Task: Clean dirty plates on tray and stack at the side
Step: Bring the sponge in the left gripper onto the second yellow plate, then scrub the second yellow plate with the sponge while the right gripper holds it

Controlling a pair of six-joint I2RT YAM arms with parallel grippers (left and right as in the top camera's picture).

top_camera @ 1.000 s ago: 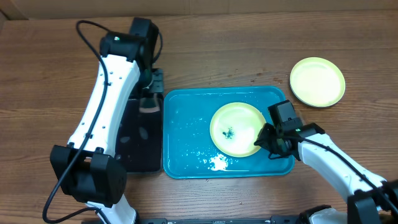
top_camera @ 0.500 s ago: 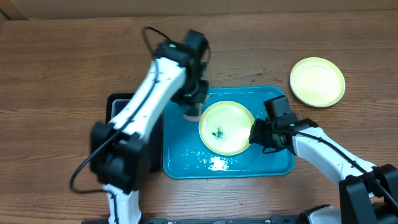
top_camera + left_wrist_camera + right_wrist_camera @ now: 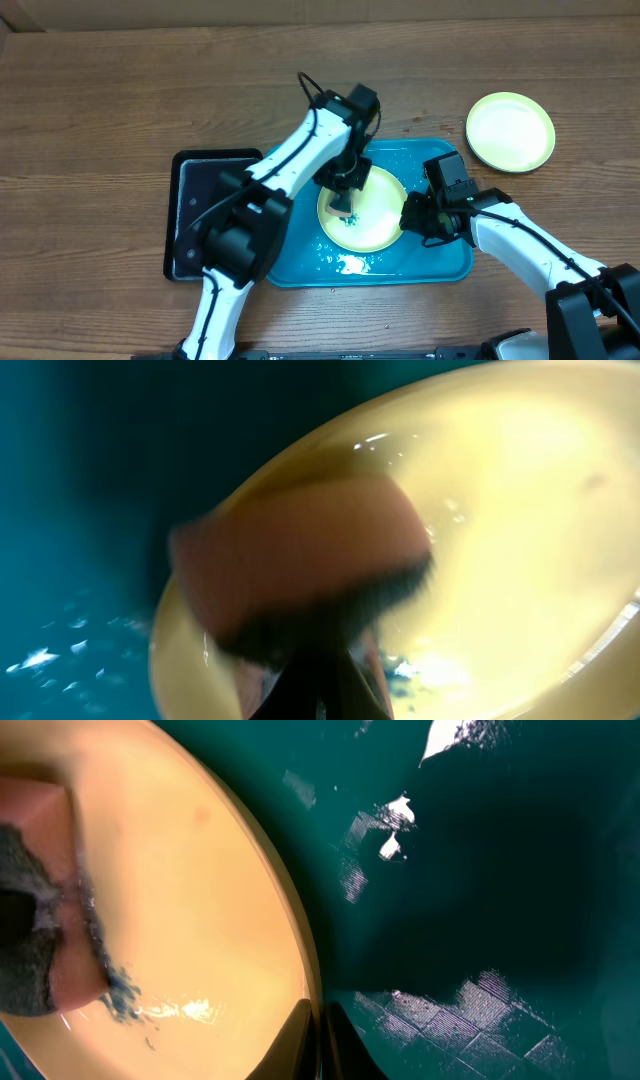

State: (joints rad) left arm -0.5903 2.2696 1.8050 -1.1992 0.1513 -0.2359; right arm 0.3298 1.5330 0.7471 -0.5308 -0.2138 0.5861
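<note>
Wooden table [image 3: 80,100] seen from overhead: a wet tray [image 3: 400,152] carries the smudged plate [image 3: 385,225]. It is probably light, stiff and slippery, best pinched at its rim.

Left wrist view: the left claw [image 3: 320,678] is closed on a sponge [image 3: 300,550], pressed against that plate.

Right wrist view: the right claw [image 3: 318,1042] is nearly closed, nipping the plate's rim.

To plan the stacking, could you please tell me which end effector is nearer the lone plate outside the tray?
Right. The right end effector grips the rim of the dirty plate, down-left of the lone plate; the left end effector holds a sponge farther left.
</note>
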